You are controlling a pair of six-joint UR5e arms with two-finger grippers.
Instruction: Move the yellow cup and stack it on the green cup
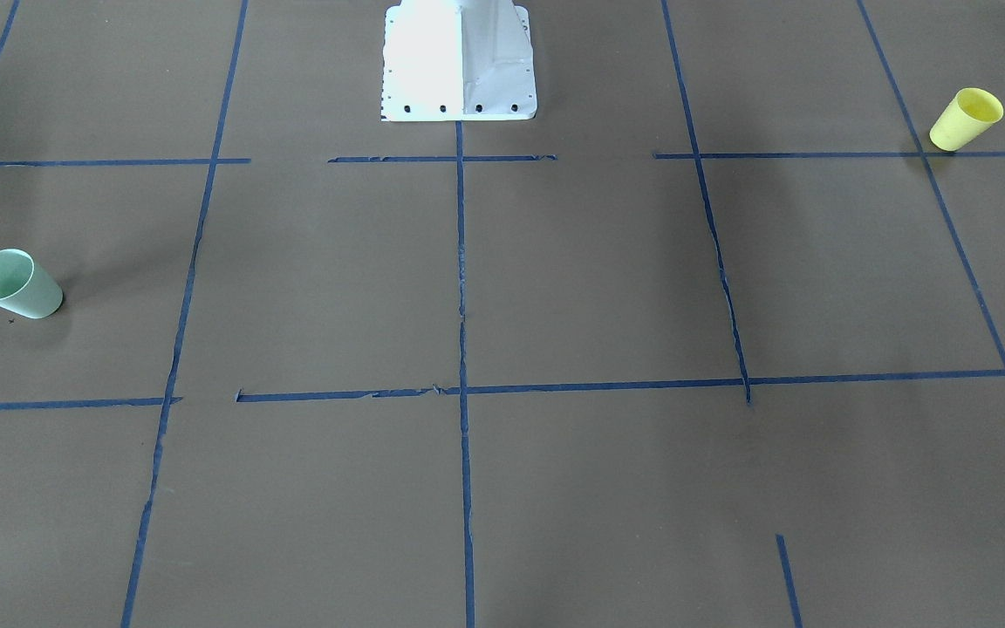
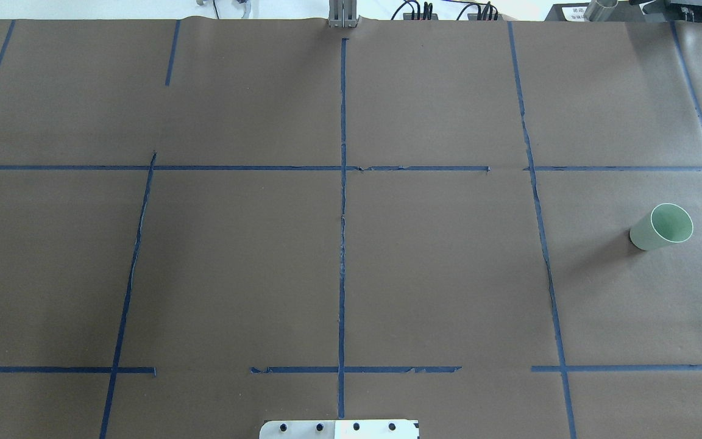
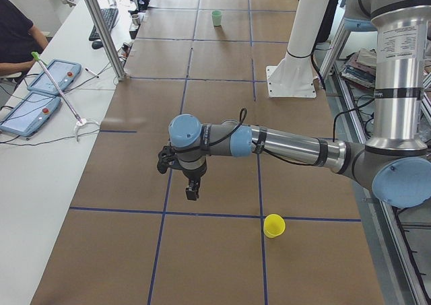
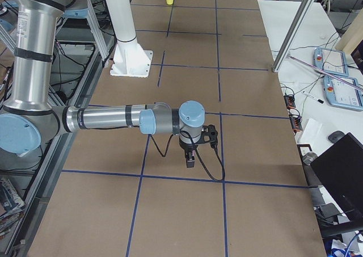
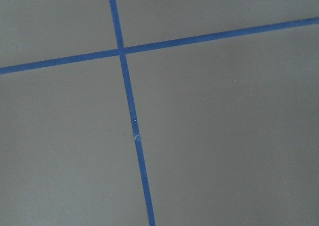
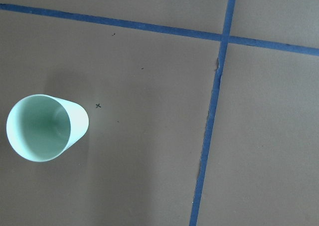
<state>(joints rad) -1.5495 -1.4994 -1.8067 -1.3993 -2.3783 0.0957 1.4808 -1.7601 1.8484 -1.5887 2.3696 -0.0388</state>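
At the robot's far left the yellow cup (image 1: 967,119) stands upright, mouth up, on the brown bench (image 1: 590,279) by a crossing of blue tape lines (image 1: 461,262). Near it but apart from it, the left end effector (image 3: 192,193) hangs above the bench pointing down, and from this side view alone I cannot tell whether its fingers are spread or pressed together. Further right the right end effector (image 4: 190,163) hangs likewise over the bench, its fingers equally beyond telling, and at the far right the green cup (image 2: 662,227) stands upright inside a taped square, well apart from the yellow cup.
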